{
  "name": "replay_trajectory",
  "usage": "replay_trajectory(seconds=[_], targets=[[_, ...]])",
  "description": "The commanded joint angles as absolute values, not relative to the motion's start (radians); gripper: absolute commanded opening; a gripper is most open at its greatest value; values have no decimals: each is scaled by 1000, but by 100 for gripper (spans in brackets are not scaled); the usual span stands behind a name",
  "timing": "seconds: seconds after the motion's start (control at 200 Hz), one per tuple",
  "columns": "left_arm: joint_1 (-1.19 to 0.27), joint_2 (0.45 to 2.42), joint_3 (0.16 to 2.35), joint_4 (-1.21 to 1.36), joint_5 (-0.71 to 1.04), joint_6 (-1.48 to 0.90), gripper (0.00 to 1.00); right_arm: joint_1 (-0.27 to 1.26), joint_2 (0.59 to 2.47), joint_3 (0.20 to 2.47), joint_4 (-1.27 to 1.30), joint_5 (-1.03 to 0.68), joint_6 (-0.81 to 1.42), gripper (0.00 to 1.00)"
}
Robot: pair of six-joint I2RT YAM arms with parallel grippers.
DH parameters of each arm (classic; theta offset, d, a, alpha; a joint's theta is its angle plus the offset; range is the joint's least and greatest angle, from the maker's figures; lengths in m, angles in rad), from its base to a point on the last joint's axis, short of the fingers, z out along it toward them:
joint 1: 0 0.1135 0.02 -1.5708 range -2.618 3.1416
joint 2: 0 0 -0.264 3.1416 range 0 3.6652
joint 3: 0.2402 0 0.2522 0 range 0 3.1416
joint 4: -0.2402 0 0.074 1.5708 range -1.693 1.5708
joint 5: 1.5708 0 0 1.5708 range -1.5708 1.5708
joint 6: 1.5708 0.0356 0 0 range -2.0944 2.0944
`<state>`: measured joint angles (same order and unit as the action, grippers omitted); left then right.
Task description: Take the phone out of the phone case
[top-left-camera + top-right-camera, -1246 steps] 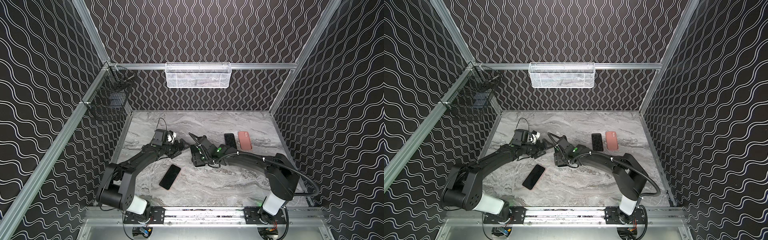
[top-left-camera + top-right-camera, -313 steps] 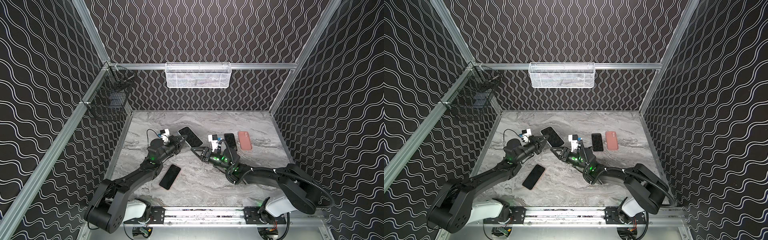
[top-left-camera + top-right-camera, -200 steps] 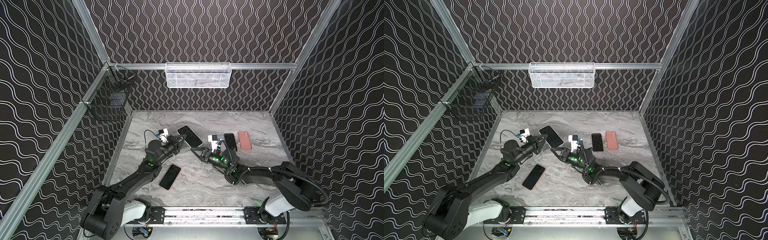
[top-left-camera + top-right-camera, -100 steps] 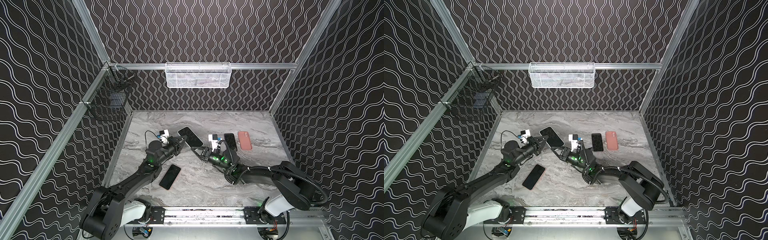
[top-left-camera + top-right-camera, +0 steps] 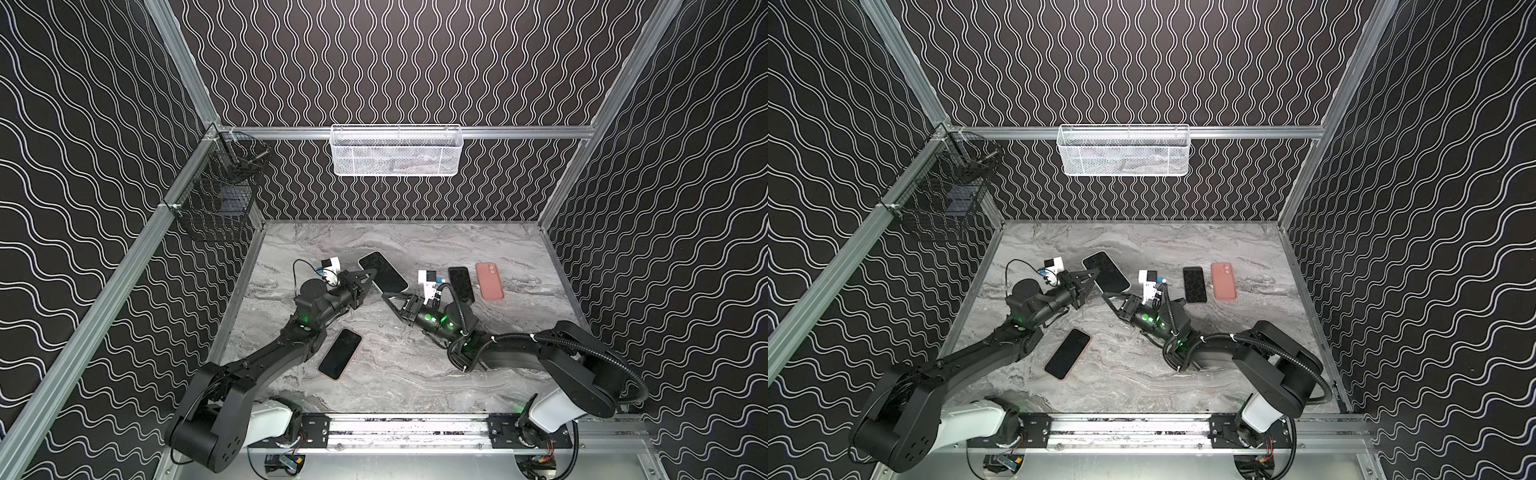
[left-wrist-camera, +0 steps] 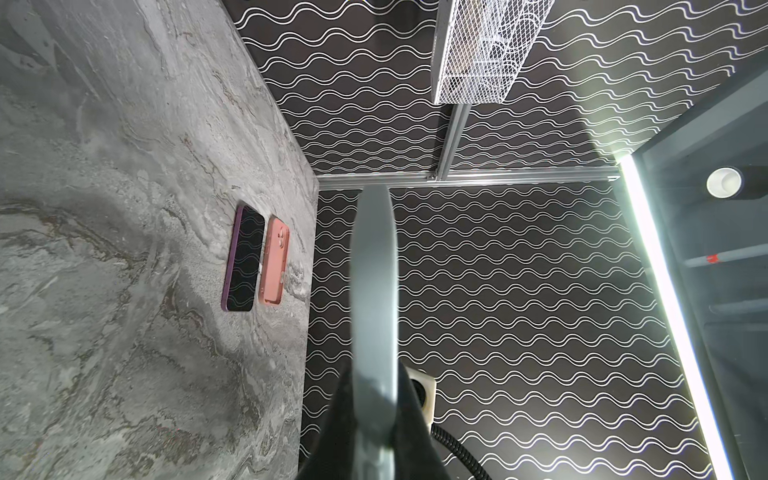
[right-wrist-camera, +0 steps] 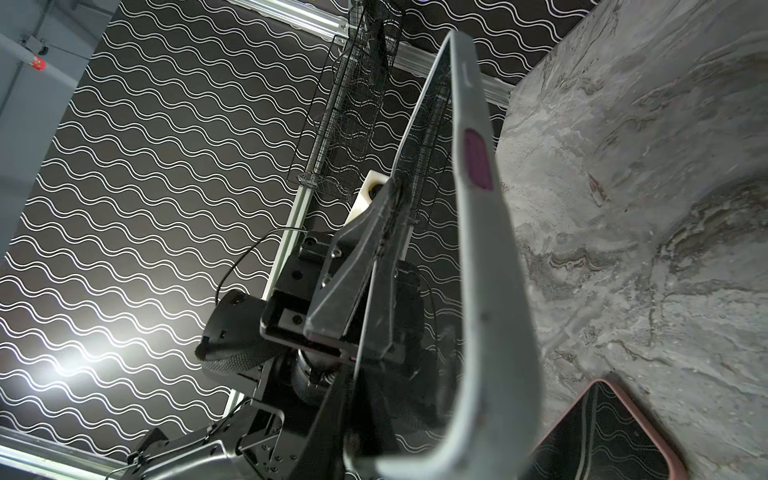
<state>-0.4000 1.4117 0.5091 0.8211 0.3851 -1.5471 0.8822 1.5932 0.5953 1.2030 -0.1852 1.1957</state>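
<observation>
Between the left gripper's [image 5: 372, 275] clenched fingers [image 7: 340, 282] sits the dark-screened phone in its pale grey rubbery case [image 5: 387, 270], lifted clear of the grey marbled tabletop [image 5: 415, 374]. At its near corner the right gripper [image 5: 390, 296] hovers; whether those fingers pinch the case I cannot tell. Catching phone and case together would likely wrench both from the left hold, dropping them near the pink-rimmed black phone [image 5: 340, 353] lying below. A shallow bite would merely slip off.
</observation>
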Motion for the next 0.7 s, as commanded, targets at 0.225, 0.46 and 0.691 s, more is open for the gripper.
replay_trajectory(seconds=[0.225, 0.46, 0.691], targets=[[-406, 1435, 517, 891, 363, -1570, 0, 904, 1563, 613, 1165, -168, 1105, 19], [-409, 1407, 517, 858, 358, -1609, 0, 911, 1566, 615, 1133, -153, 1047, 18], [-408, 1373, 528, 817, 364, -1651, 0, 935, 1536, 602, 1066, -82, 913, 16]])
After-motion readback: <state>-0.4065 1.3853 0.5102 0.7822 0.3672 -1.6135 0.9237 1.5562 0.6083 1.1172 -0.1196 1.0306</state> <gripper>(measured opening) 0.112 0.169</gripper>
